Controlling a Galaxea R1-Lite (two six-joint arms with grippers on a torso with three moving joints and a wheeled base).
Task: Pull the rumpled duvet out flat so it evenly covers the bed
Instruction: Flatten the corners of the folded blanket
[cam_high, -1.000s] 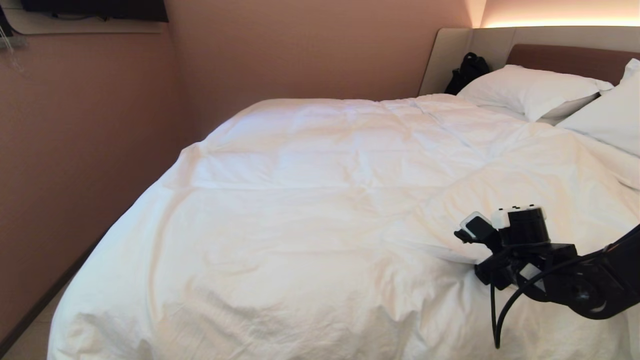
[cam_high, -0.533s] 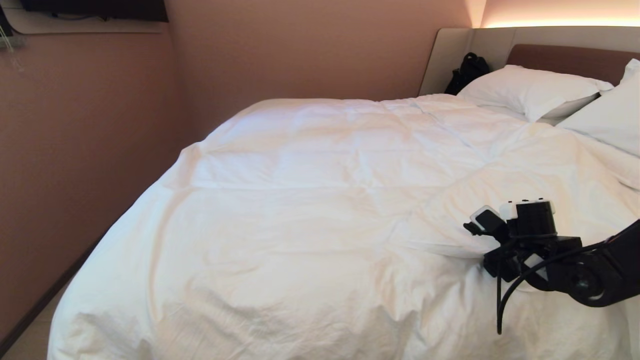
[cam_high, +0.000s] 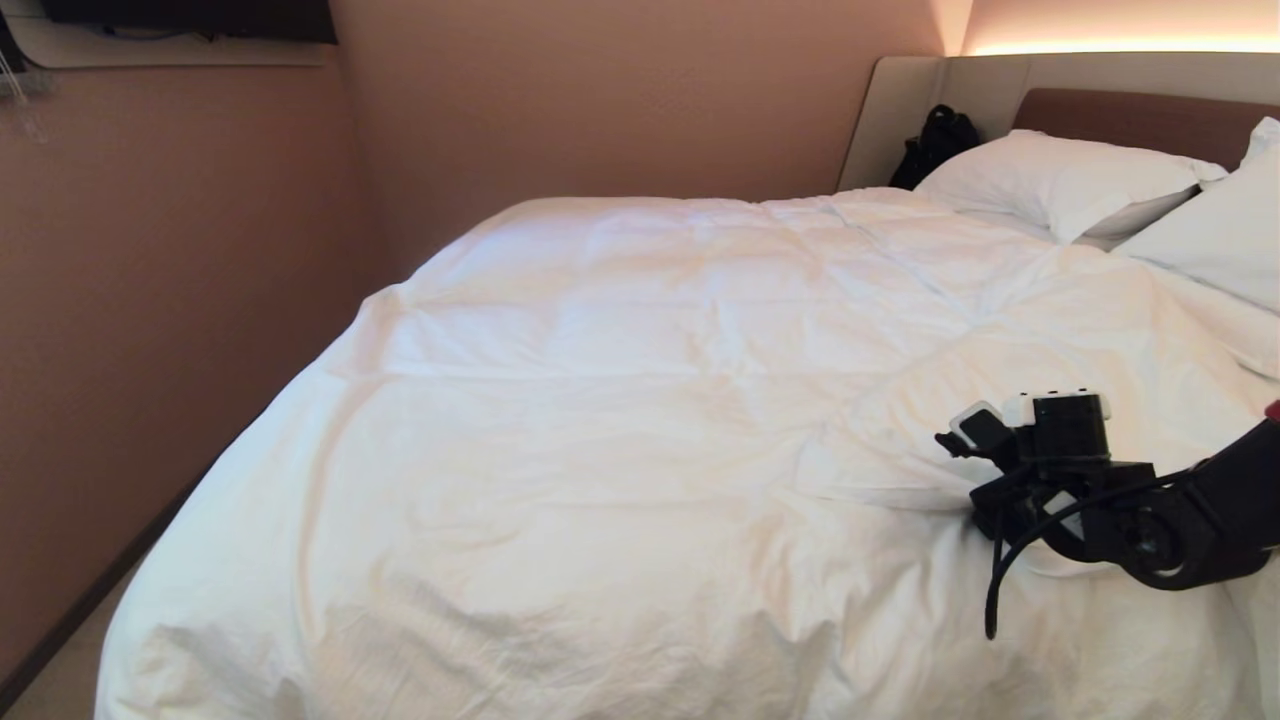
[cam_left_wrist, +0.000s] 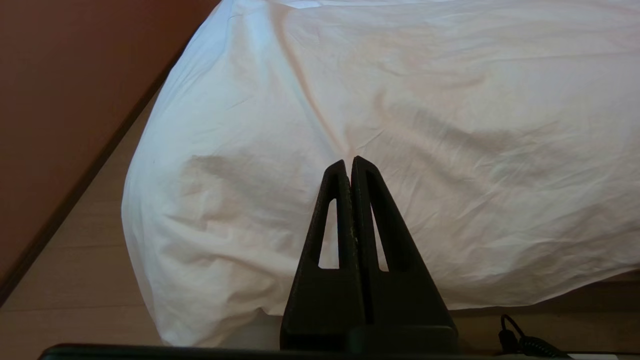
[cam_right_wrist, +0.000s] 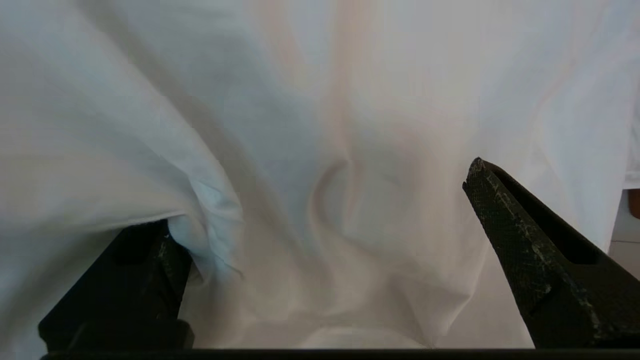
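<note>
The puffy white wrinkled duvet (cam_high: 640, 400) spreads over the wide bed (cam_high: 1140, 110), hiding its mattress and base; only the brown and beige padded headboard shows. The right gripper (cam_right_wrist: 320, 235) presses into a raised fold near the bed's right side, fingers spread wide, one fingertip buried under cloth, gripping nothing. The left gripper (cam_left_wrist: 350, 165), fingers pressed together and empty, points at the duvet's foot corner.

A plain white duvet (cam_high: 640, 400), faintly quilted in squares, spreads away from the black right claw (cam_right_wrist: 320, 225). Beyond the claw lie white pillows (cam_high: 1060, 180) against a brown-and-beige headboard (cam_high: 1130, 105); beside them sits a black object, perhaps a bag (cam_high: 935, 140). The walls (cam_high: 600, 100) are dusty pink.
</note>
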